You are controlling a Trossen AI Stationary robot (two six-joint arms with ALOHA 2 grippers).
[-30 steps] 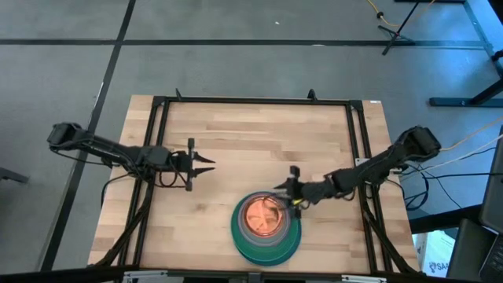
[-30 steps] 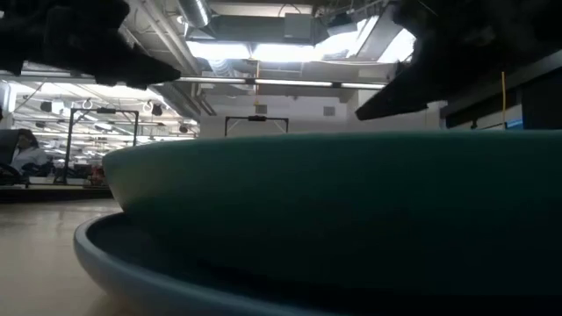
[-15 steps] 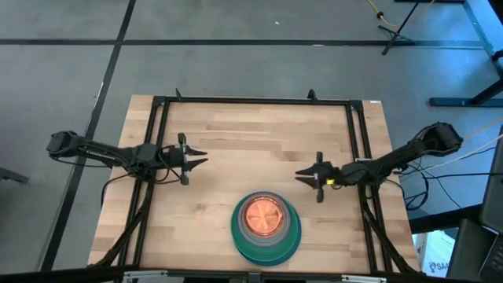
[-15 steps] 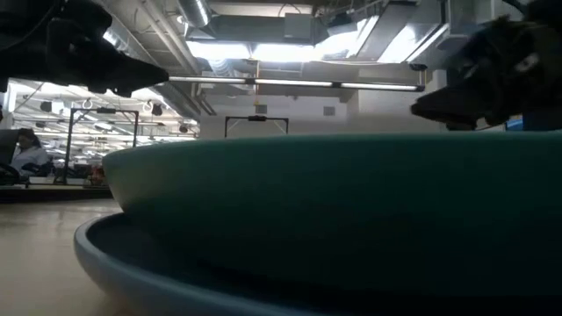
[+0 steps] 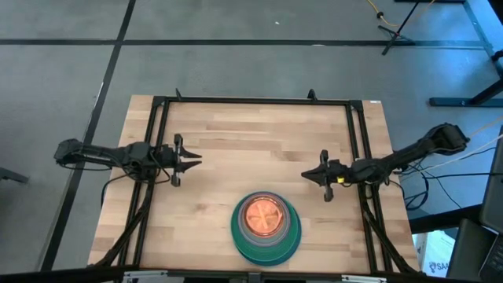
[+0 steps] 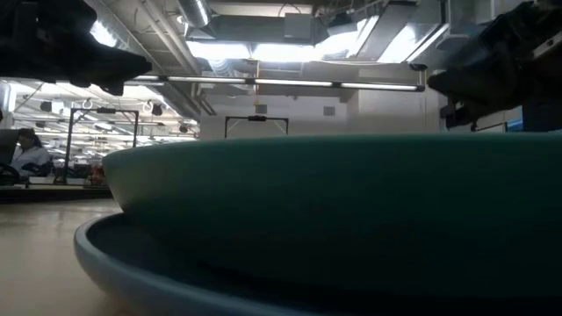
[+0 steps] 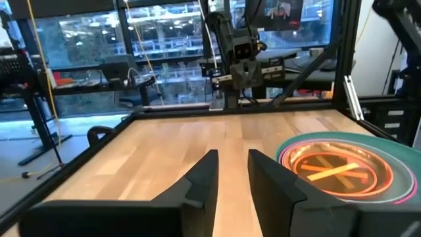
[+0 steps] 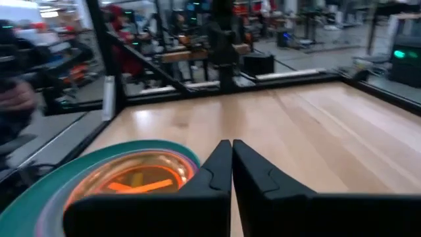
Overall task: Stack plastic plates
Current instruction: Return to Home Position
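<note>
The plastic plates (image 5: 266, 228) stand in one stack near the table's front edge, a little right of the middle. A large green plate and a blue one (image 6: 132, 254) are lowest, a magenta rim (image 7: 289, 141) shows above them, and a small orange plate (image 8: 135, 178) lies on top. My left gripper (image 5: 196, 159) hovers over the left half of the table, open by a narrow gap (image 7: 231, 158), holding nothing. My right gripper (image 5: 305, 174) hovers right of and beyond the stack, shut and empty (image 8: 231, 143). The grippers point toward each other.
A black metal frame (image 5: 251, 101) runs round the wooden tabletop (image 5: 251, 141), with rails along the left and right sides. Bare wood lies between the two grippers and beyond them. A person (image 6: 31, 154) sits far off in the room behind the table.
My right gripper has drawn back from above the stack toward the table's right edge and a little toward its far edge, and has shut with nothing in it. My left gripper has moved toward the table's left edge. The stack has stayed where it was.
</note>
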